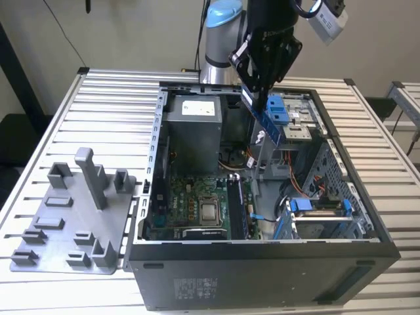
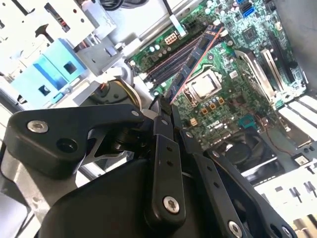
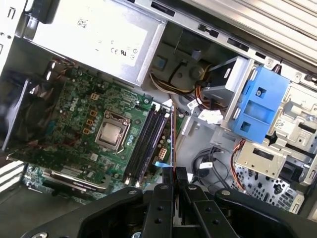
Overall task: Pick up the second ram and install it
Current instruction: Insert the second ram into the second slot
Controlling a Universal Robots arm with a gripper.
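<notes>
The open computer case point(image 1: 262, 269) sits directly beneath the gripper point(image 1: 256, 86), its side panel off. Down under the hand the green motherboard point(image 1: 190, 197) faces up, and its long black slots point(image 3: 148, 139) lie almost straight below the fingertips. The gripper is clenched on the second ram point(image 1: 266, 118), apparently by its upper end. The stick hangs down from the hand, well clear of the board. It looks light and stiff but delicate. I'd judge it wants pinching on its bare flat faces near the edge, away from the contact row. Held at one end, it could pivot under a sideways push.
</notes>
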